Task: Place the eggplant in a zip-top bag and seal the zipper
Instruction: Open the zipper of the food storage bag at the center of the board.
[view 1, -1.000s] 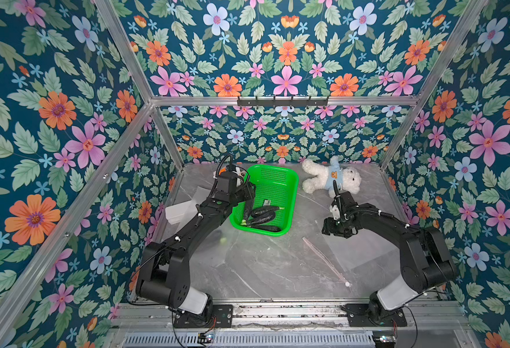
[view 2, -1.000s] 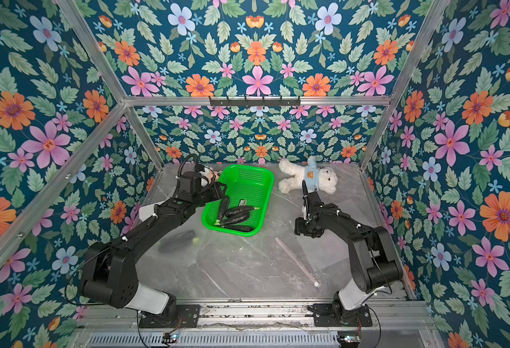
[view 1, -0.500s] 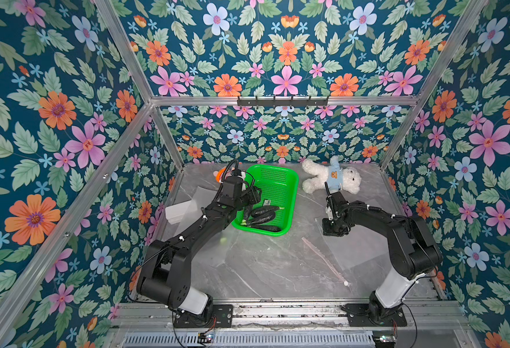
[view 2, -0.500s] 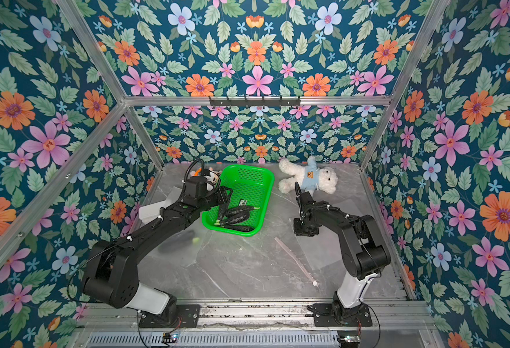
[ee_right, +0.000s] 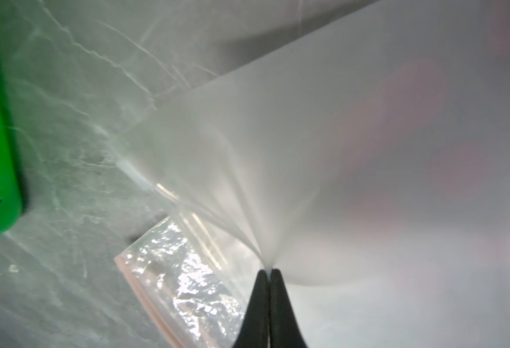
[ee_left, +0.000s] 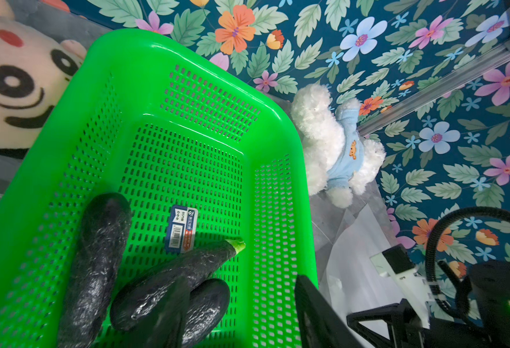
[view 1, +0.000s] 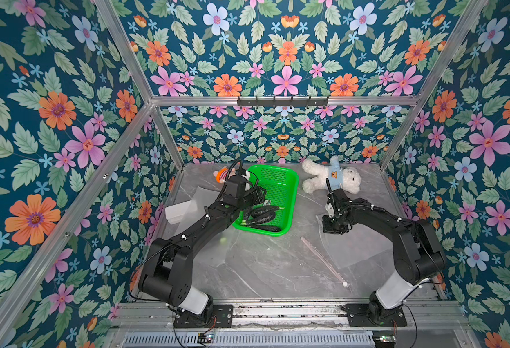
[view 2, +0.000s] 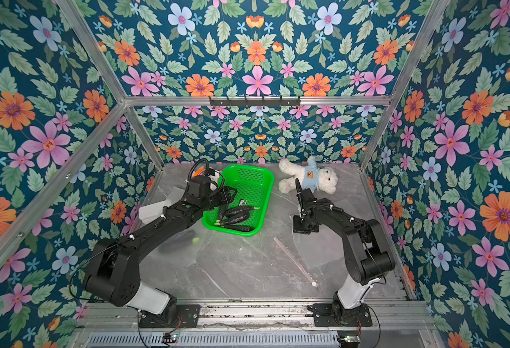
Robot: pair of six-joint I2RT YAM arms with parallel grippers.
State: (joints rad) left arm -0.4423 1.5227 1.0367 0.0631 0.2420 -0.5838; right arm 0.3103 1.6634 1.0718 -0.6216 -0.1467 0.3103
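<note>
**Right tool (ee_right: 268, 271) pinches bag (ee_right: 368, 135), left tool (ee_left: 240, 280) hangs over eggplants (ee_left: 184, 268)**

The right tool is pressed together on a fold of the bag, which lies on the desk (view 1: 262, 271) beside the basket (view 1: 275, 177). The left tool is spread, just above the eggplants. They lie across the basket, nearest the left tool.

Free to pass across the bare middle of the worktop (view 1: 259, 271). Blocked at the back by the green basket (view 1: 291, 192), with eggplants (view 1: 262, 212) crowding its near end under the left end effector (ee_left: 237, 289), clear at its far end. Hemmed right of that by the white plush bear (view 1: 317, 180). Covered on the right by the zip-top bag (view 1: 365, 247), held in the right end effector (ee_right: 268, 272), with the zipper (view 1: 323, 260) slanting across the front. Cluttered at left with pale sheets (view 1: 181, 211) and a plush toy (view 1: 221, 175).
</note>
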